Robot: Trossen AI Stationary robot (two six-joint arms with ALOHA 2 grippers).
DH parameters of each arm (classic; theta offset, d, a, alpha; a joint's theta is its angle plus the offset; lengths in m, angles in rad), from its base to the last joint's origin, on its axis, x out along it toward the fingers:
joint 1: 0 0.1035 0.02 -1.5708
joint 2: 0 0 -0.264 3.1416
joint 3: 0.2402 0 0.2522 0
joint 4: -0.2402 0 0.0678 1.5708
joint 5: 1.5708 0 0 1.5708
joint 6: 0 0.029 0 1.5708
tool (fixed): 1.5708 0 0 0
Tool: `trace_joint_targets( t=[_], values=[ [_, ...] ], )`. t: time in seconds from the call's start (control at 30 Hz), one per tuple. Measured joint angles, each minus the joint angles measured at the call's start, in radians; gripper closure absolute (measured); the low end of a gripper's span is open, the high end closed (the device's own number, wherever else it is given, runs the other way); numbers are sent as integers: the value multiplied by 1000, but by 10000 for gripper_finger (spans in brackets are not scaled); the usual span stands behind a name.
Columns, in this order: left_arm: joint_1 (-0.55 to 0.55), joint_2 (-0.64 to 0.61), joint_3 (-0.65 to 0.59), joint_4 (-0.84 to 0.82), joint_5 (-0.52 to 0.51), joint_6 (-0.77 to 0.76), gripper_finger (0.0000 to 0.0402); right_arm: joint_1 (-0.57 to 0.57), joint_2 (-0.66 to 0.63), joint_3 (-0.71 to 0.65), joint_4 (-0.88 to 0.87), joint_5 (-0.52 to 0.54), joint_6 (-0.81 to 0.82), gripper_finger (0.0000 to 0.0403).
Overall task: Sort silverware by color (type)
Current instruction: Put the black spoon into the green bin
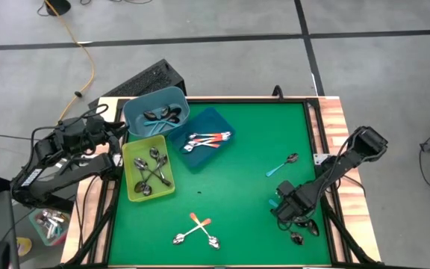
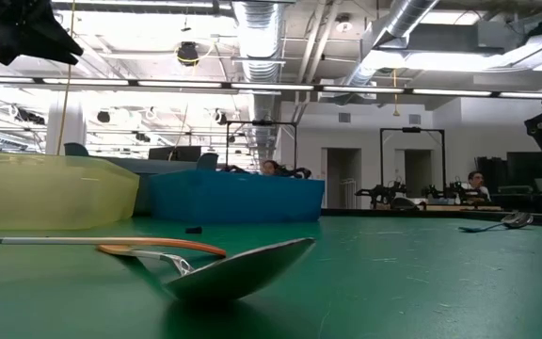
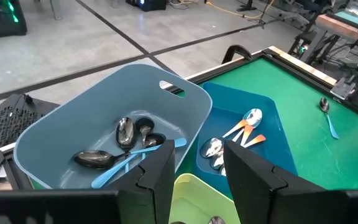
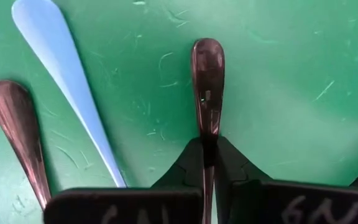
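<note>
My right gripper (image 1: 289, 217) points down at the mat's near right and is shut on a dark-handled spoon (image 4: 207, 74). Beside it lie a light blue spoon handle (image 4: 61, 87) and another dark handle (image 4: 17, 130). A blue-handled spoon (image 1: 282, 166) lies farther back, and two orange-handled spoons (image 1: 197, 229) lie crossed near the front edge. My left gripper (image 3: 197, 180) hangs open above the bins at the far left, touching nothing. The light blue bin (image 1: 136, 112) holds blue-handled spoons, the dark blue tray (image 1: 213, 119) orange ones, and the yellow-green bin (image 1: 131, 187) plain metal ones. My right gripper pinches the dark spoon's handle (image 4: 207, 132) between its two fingers, some way back from the handle's rounded free end (image 4: 207, 59). The fingers come from above, pointing down, one on each long side of the handle. The handle looks level, close on the mat; its bowl is hidden behind the gripper.
The green mat (image 1: 237, 194) has a raised black border (image 1: 334, 127) on its right side. The three bins crowd the far left corner. A dark keyboard-like object (image 1: 144, 82) lies beyond the table. The mat's middle is open ground.
</note>
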Motion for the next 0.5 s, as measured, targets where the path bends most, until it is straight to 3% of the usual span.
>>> trace_joint_targets(
  t=[0.23, 0.5],
  values=[
    [0, 0, 0, 0, 0, 0, 280, -11, 5, 49, -158, 26, 98, 392],
    [0, 0, 0, 2, 0, 4, 280, -61, 5, 175, -321, 142, 55, 392]
  ],
)
